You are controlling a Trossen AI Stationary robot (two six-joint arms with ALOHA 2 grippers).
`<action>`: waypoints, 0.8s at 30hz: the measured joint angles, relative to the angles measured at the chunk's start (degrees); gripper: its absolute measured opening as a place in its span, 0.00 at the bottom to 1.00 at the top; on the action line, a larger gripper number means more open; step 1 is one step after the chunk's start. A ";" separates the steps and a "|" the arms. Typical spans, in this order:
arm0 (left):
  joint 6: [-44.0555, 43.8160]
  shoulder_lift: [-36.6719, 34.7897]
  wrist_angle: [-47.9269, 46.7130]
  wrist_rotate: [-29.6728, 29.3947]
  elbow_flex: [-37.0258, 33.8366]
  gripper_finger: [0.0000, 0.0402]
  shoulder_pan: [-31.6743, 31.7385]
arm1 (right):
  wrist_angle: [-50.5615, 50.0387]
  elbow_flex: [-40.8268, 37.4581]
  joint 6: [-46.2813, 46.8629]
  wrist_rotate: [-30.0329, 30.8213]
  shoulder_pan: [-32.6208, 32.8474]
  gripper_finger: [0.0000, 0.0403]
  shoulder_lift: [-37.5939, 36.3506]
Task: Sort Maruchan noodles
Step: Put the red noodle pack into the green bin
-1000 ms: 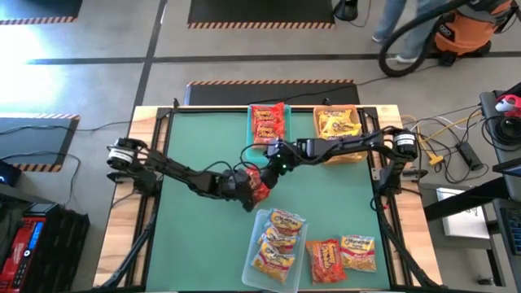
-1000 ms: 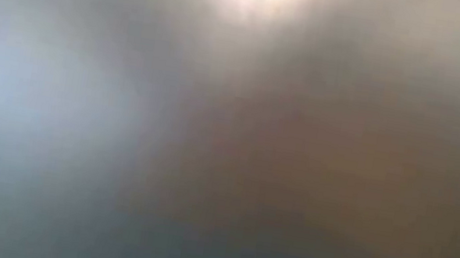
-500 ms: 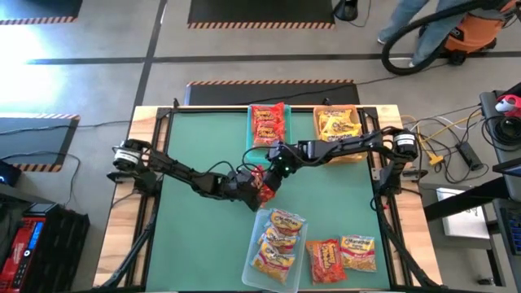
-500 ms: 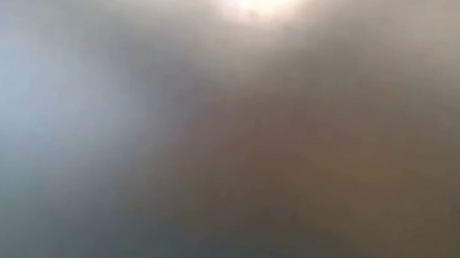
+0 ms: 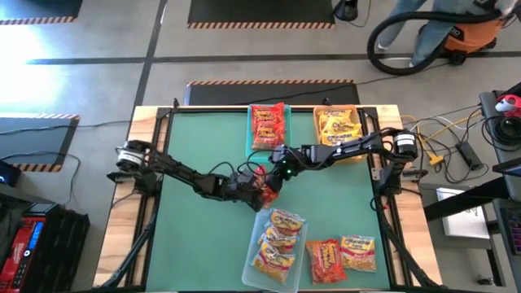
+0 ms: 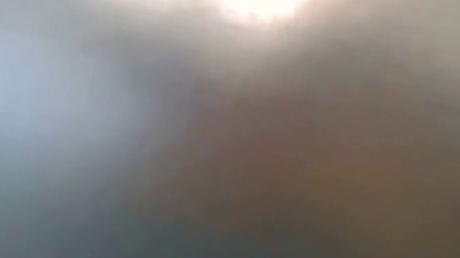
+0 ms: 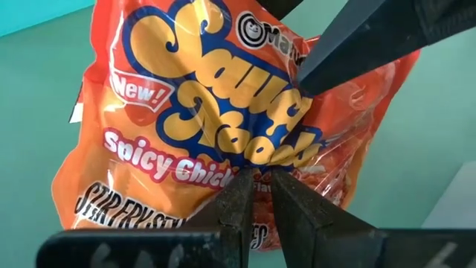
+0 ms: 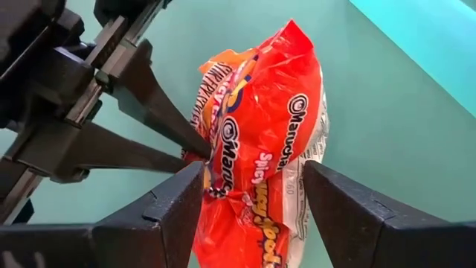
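The green table [image 5: 203, 236] carries three bins and both dark arms, which meet near its middle. Beyond the right gripper [image 5: 279, 174], at the table's far edge, a bin of red packets [image 5: 268, 124] sits just beside a bin of yellow packets [image 5: 338, 124]. On the near side of the two grippers a clear bin [image 5: 254, 268] holds several yellow-orange packets [image 5: 278, 240], and two loose packets [image 5: 340, 255] lie flat beside it, one red and one yellow-orange.

The left gripper [image 5: 254, 190] reaches in from the left side, and its fingers [image 7: 245, 205] are pinched tight on the edge of an orange-red Maruchan packet [image 8: 260, 149] – the one with "Spicy Chick" printed across its front – holding it up off the table. The right gripper comes in from the opposite side and faces the left one. Its two fingers [image 8: 167, 205] stand spread wide, one on each side of that packet's free end – they straddle the packet but do not press on it. In the left wrist view one of those fingers crosses in front of the packet's upper part.

The low view is a blur and shows nothing that can be told.
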 joint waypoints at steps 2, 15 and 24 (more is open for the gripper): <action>-0.13 0.51 1.27 -0.14 0.00 0.09 0.07 | 0.37 -0.40 0.00 0.03 0.00 0.55 0.01; -2.05 3.63 9.02 -0.33 0.15 0.09 0.22 | 2.90 -2.81 0.22 1.94 0.02 0.55 0.24; -2.75 3.92 9.91 -0.37 0.15 0.09 0.26 | 2.53 -2.68 -0.70 2.60 1.00 0.55 2.31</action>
